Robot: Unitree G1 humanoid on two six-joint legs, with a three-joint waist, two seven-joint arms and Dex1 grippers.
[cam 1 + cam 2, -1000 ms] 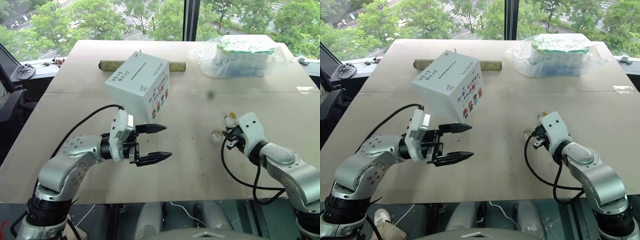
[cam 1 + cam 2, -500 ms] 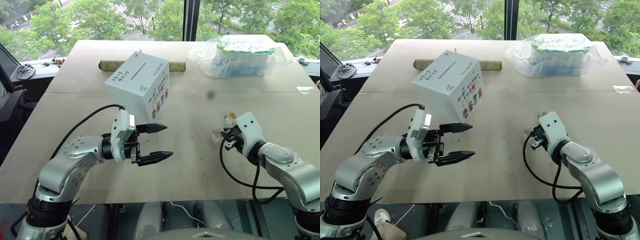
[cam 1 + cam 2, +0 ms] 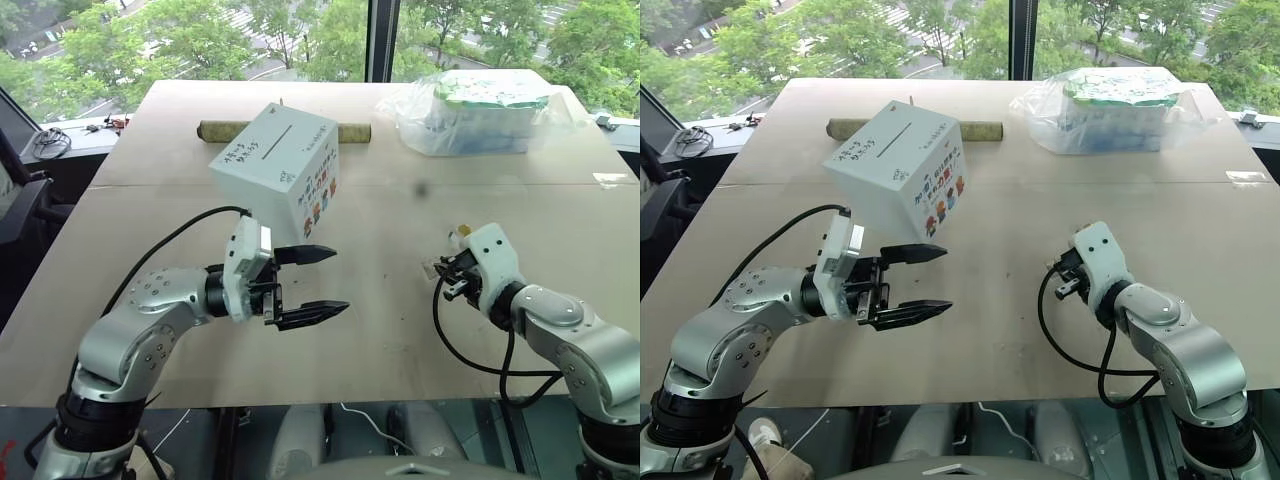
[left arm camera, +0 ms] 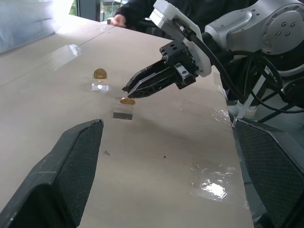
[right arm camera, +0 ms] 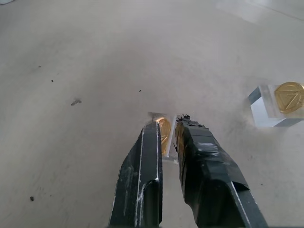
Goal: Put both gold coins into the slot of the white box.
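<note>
Little has shifted since a second ago: right gripper [image 5: 169, 130], lower centre, is nearly shut at gold coin [image 5: 164, 135] still in its holder; left gripper [image 3: 322, 281] waits wide.

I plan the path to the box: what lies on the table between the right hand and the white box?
Bare tabletop; head views show nothing between the right hand and the white box.

Right tool at a coin on the counter
The right tool [image 5: 169, 135] had its nearly closed fingers at a gold coin [image 5: 164, 134] still in its holder; a second gold coin [image 5: 289, 97] stood in a clear holder [image 5: 270, 105] at two o'clock.
</note>
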